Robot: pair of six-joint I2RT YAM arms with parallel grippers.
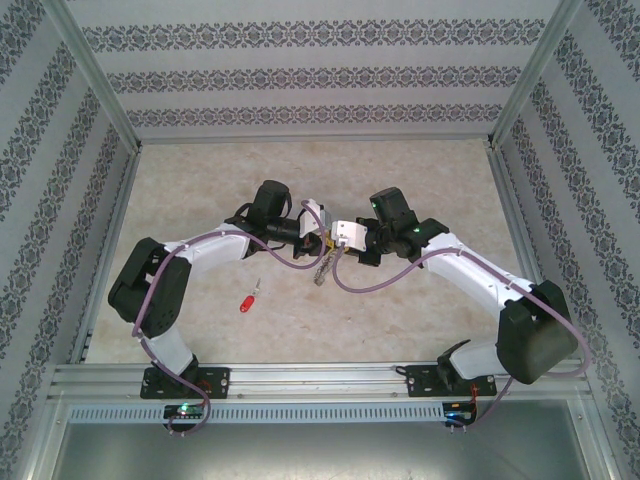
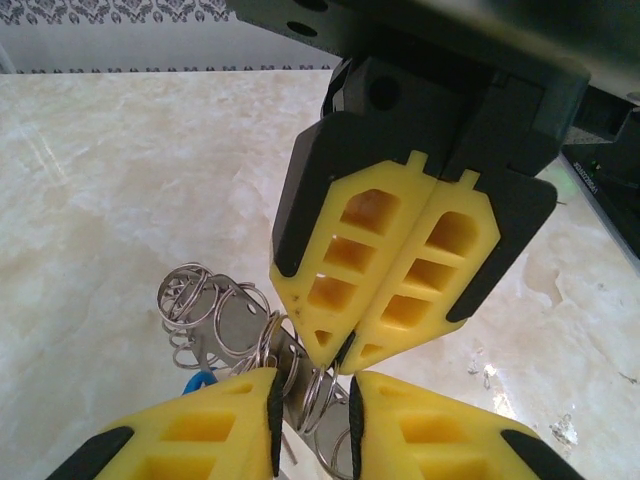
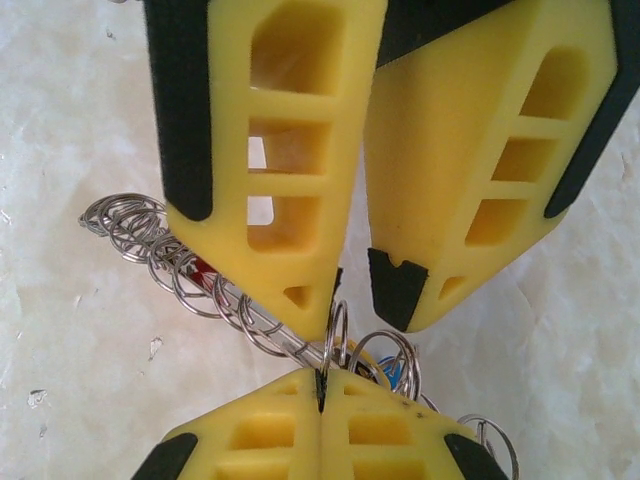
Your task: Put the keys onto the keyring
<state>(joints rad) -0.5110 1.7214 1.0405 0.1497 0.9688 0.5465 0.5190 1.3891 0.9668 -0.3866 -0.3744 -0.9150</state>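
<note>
Both jaws on keyring (image 2: pixel 225 320), red key (image 1: pixel 247 301) apart

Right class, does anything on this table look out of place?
Yes: one red-headed key lies alone on the table, to the left of the keyring and well apart from it. It looks stray because it sits off the ring it belongs on. Nothing looks damaged.

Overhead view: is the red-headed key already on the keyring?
No, the red-headed key lies by itself on the table, clearly apart from the keyring.
</note>
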